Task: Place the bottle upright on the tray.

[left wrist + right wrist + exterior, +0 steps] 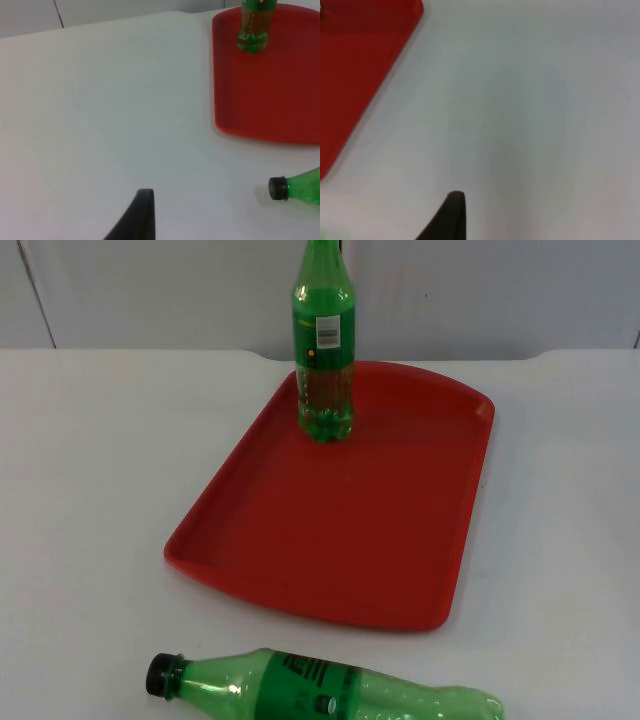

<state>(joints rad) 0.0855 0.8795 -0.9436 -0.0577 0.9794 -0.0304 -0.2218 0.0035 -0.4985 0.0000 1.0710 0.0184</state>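
Observation:
A red tray [380, 530] lies in the middle of the white table. One green bottle [323, 350] stands upright at the tray's far end, also seen from the left wrist [255, 30]. A second green bottle [320, 695] lies on its side on the table in front of the tray, its black cap [162, 674] pointing left. My left gripper [143, 210] hovers over bare table to the left of the tray [270, 100], with the lying bottle [302, 187] off to its side. My right gripper [451, 212] hovers over bare table to the right of the tray [355, 60].
The white table top [90, 490] stretches wide on both sides of the tray. A grey partition wall [500, 290] closes off the far edge behind the standing bottle.

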